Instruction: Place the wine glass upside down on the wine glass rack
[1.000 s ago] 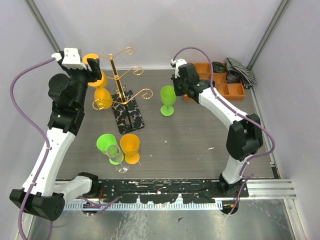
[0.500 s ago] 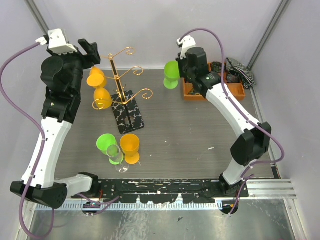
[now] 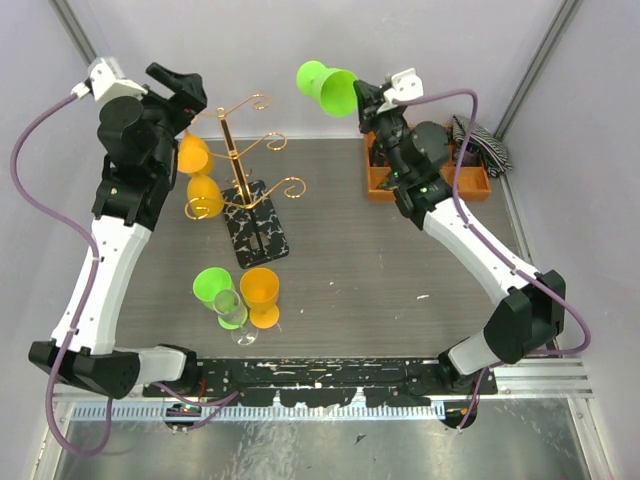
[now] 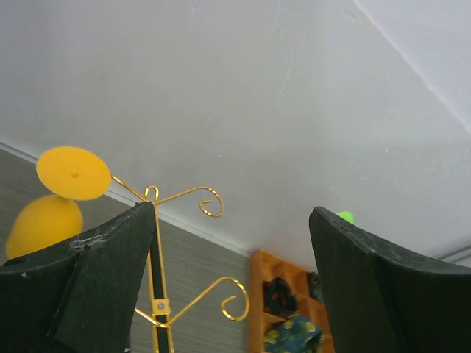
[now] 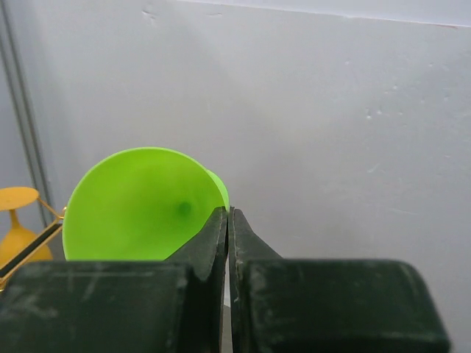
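Observation:
The wine glass rack (image 3: pixel 237 150) is gold wire on a black marbled base (image 3: pixel 262 232), back left of the table. Two orange glasses (image 3: pixel 193 155) hang upside down on its left arms. My right gripper (image 3: pixel 366 98) is shut on a green wine glass (image 3: pixel 328 87), held high near the back wall and tipped on its side. In the right wrist view the green glass (image 5: pixel 140 213) fills the space ahead of my shut gripper (image 5: pixel 228 213). My left gripper (image 3: pixel 176 86) is open and empty, raised left of the rack. The left wrist view shows the rack (image 4: pixel 157 257) between its open fingers (image 4: pixel 118 265).
A green glass (image 3: pixel 211 286), a clear glass (image 3: pixel 233 313) and an orange glass (image 3: pixel 261 295) stand together at front left. An orange compartment tray (image 3: pixel 432 168) with small items and a striped cloth (image 3: pixel 481 141) sit at back right.
My right gripper has lifted the green glass off the table, raised it toward the back wall and tipped it sideways. My left gripper has risen away from the hanging orange glasses.

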You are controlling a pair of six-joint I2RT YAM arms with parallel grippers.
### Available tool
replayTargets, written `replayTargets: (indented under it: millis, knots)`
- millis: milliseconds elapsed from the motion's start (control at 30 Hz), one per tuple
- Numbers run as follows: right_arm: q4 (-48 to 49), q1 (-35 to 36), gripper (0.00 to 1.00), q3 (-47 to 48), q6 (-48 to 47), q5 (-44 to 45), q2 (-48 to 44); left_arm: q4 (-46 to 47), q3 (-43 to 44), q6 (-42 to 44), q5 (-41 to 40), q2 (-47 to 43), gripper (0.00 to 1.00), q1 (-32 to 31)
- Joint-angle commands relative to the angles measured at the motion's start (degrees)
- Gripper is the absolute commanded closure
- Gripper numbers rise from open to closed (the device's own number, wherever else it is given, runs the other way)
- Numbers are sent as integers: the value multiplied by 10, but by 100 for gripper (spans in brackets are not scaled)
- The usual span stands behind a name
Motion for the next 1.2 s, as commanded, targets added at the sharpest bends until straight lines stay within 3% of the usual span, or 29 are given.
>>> replayTargets:
  millis: [0,100,200,433,1167]
  knots:
    - [226,36,99,-37,14,-34,-5,34,-36,-187,-54,-44,8,7]
    - [298,79,99,-53,-46,-36,17,92,-80,-310,-43,-62,8,13]
    - [368,120,99,-65,-105,-34,42,108,-89,-362,-25,-63,7,15]
    - [382,160,99,-46,-97,-77,68,142,-115,-466,28,-53,7,21]
    - [414,180,99,-18,-42,-99,113,114,-150,-497,135,-50,15,31]
